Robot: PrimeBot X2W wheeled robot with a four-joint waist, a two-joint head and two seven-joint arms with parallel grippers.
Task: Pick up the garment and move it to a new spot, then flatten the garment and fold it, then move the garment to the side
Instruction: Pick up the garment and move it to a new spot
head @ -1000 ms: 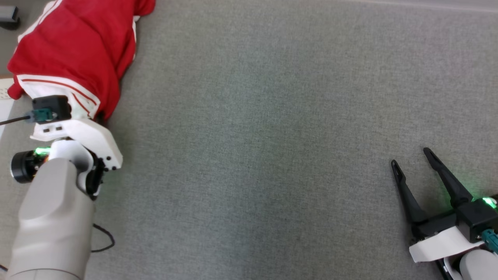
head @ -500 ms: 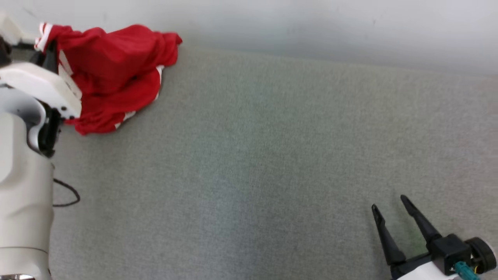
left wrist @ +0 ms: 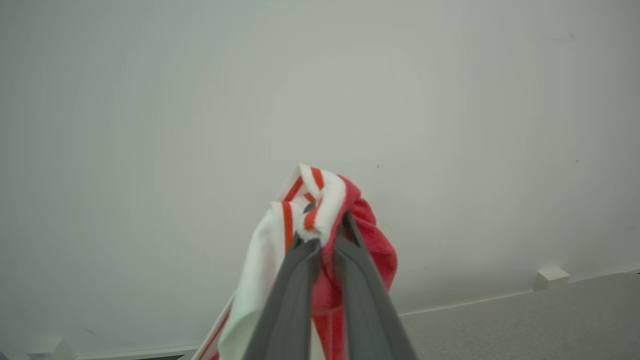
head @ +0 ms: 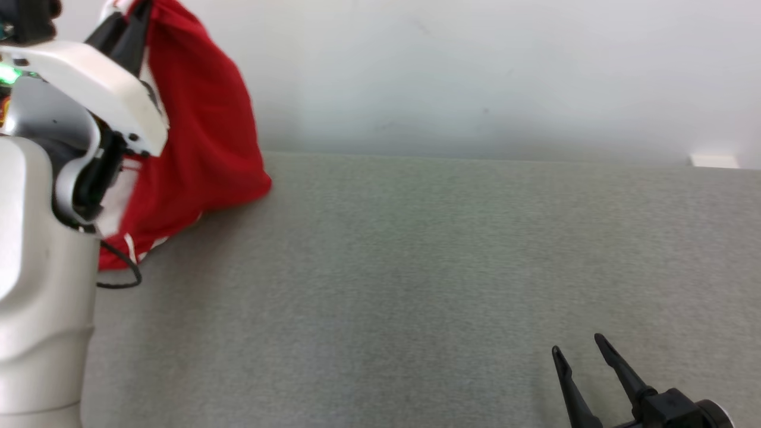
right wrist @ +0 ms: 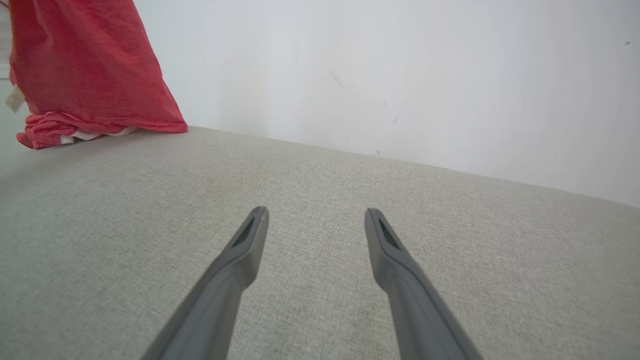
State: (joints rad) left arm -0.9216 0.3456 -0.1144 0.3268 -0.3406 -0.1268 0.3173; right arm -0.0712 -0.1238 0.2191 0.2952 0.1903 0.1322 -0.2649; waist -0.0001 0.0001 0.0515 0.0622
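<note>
Left gripper (left wrist: 327, 234) — fingers clamped tight on a bunched white-and-red striped edge of the garment (head: 202, 137). The red garment hangs from this raised grip at the far left, in front of the wall (head: 446, 71); its lower folds rest on the grey surface (head: 416, 267). Right gripper (head: 576, 346) — fingers spread wide, nothing between them, low over the surface at lower right

No readable text — none.
</note>
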